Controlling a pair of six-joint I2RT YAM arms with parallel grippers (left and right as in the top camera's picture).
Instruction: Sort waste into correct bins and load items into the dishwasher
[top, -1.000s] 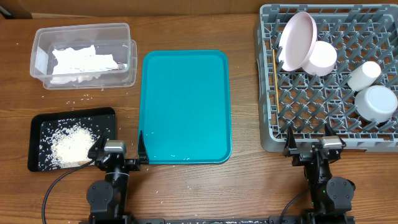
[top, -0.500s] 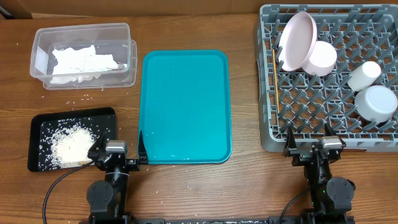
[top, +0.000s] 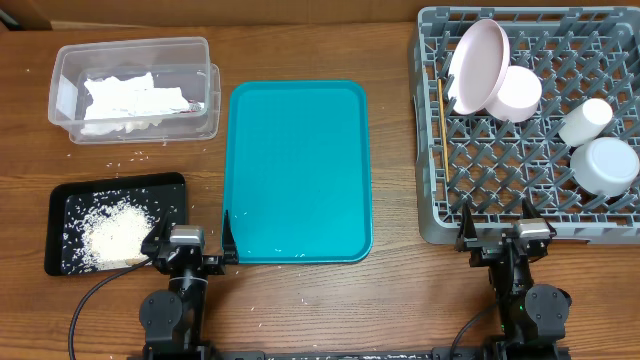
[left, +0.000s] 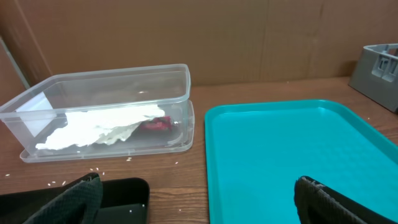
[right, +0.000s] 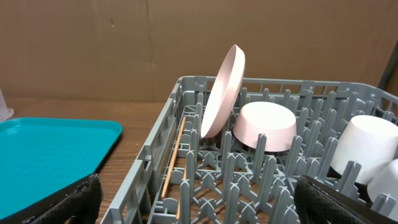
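Observation:
The clear tub (top: 205, 75) at the back left holds white napkins (top: 125, 100) and a red-and-white wrapper (left: 157, 124). The black tray (top: 60, 205) at the front left holds a heap of rice (top: 115, 232). The grey dish rack (top: 430, 200) at the right holds a large plate (top: 475, 65), a bowl (top: 517, 93), a small cup (top: 585, 122), another white dish (top: 606, 165) and chopsticks (top: 441, 105). My left gripper (top: 190, 243) is open and empty between the black tray and the teal tray. My right gripper (top: 497, 232) is open and empty at the rack's front edge.
A teal serving tray (top: 298, 170) lies in the middle, bare except for a few grains near its front edge. Loose rice grains (top: 130, 160) are scattered on the wooden table between the tub and the black tray. A brown cardboard wall stands behind the table.

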